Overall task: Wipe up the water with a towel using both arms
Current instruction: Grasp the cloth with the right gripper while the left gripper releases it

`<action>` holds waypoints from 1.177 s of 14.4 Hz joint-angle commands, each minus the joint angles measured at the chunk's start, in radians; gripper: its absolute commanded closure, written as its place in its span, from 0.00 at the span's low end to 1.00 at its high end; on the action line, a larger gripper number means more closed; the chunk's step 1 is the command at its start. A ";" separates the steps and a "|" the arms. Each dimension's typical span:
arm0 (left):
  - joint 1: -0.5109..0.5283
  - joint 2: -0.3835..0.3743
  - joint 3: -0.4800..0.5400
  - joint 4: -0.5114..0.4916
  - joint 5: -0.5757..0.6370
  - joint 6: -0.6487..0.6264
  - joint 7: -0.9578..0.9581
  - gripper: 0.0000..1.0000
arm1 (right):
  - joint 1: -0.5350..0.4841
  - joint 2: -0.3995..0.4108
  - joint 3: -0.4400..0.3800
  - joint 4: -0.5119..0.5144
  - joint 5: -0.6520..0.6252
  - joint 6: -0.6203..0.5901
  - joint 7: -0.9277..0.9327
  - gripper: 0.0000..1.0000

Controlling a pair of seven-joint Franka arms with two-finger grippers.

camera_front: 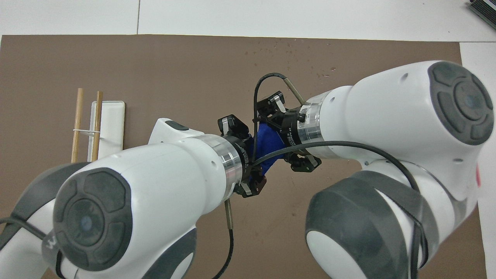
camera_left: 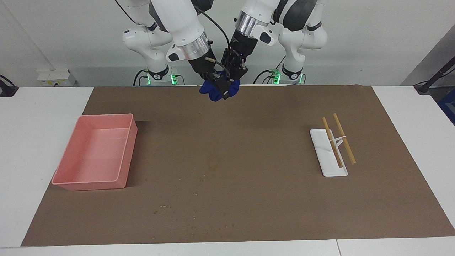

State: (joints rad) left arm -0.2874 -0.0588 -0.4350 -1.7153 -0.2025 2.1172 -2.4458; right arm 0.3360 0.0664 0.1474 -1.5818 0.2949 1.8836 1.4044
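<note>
Dark blue cloth, the towel (camera_left: 213, 93), hangs in a lumpy wad at the upper middle of the facing view, raised over the edge of the brown mat (camera_left: 249, 170) that lies nearest the robots. In the overhead view the towel (camera_front: 267, 149) shows at the centre of the frame, pinched between the two wrists. The left gripper (camera_left: 233, 76) comes down from the upper right of the facing view with its fingertips clamped tight on the towel. The right gripper (camera_left: 217, 82) comes in from the upper left of that view and meets the same wad; its fingers sit against the cloth, but whether they have closed on it cannot be told. In the overhead view the left gripper (camera_front: 252, 170) enters from the lower left and the right gripper (camera_front: 285, 135) from the right.

Water droplets (camera_left: 177, 209) speckle the mat low in the facing view. A pink tray (camera_left: 122, 158) sits at the left of that view, and a white rest with two wooden chopsticks (camera_left: 337, 142) at the right.
</note>
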 commanded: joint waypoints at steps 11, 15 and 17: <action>0.040 -0.013 0.018 0.011 0.003 -0.049 -0.006 0.00 | -0.095 0.004 -0.003 0.002 0.004 0.029 -0.077 1.00; 0.111 -0.027 0.016 -0.004 0.040 -0.088 0.083 0.00 | -0.169 0.045 -0.003 -0.010 0.010 0.133 -0.224 1.00; 0.164 -0.029 0.016 -0.004 0.038 -0.124 0.178 0.00 | -0.184 0.090 -0.005 -0.014 0.004 0.236 -0.280 1.00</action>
State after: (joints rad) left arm -0.1758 -0.0668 -0.4154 -1.7106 -0.1728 2.0392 -2.3516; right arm 0.1658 0.1135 0.1337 -1.5921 0.2934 2.0325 1.1805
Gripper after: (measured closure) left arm 0.009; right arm 0.912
